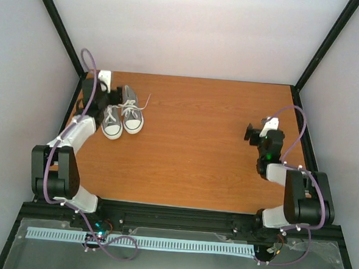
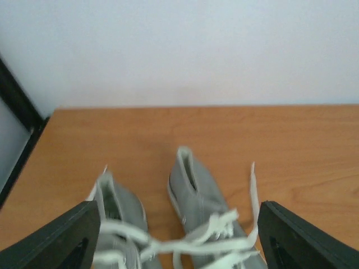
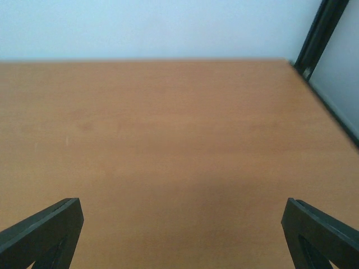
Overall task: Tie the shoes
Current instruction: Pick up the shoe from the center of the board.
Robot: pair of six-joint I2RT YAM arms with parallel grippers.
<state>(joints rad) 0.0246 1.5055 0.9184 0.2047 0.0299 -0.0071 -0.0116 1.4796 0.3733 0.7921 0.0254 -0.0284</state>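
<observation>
Top external view: the shoes (image 1: 130, 115) stand side by side at about ten o'clock on the table (image 1: 197, 148), white toe caps toward the near edge, heels toward the far wall. One end of the laces (image 1: 146, 102) trails loose on the wood at the pair's two o'clock, so neither bow is judged tied. The left gripper (image 1: 115, 97) sits at the heel end of the pair; whether it touches cannot be told from here. The right gripper (image 1: 250, 134) hangs over bare wood at three o'clock, well apart from the shoes, judged parked out of the way while the left arm works alone. Left wrist view: the left gripper (image 2: 178, 208) has its jaws spread wide and grasping nothing, with both shoes (image 2: 193, 190) framed between them. The laces (image 2: 185, 242) cross in a slack tangle from one shoe to the other, and one end stands up at the pair's three o'clock, near the right-hand finger. The spread is judged an approach stance for picking out a single strand; the tangle risks catching both laces at once. Right wrist view: the right gripper (image 3: 182, 203) has its jaws fully released and empty, only bare table (image 3: 179, 129) beneath, no shoe in sight.
</observation>
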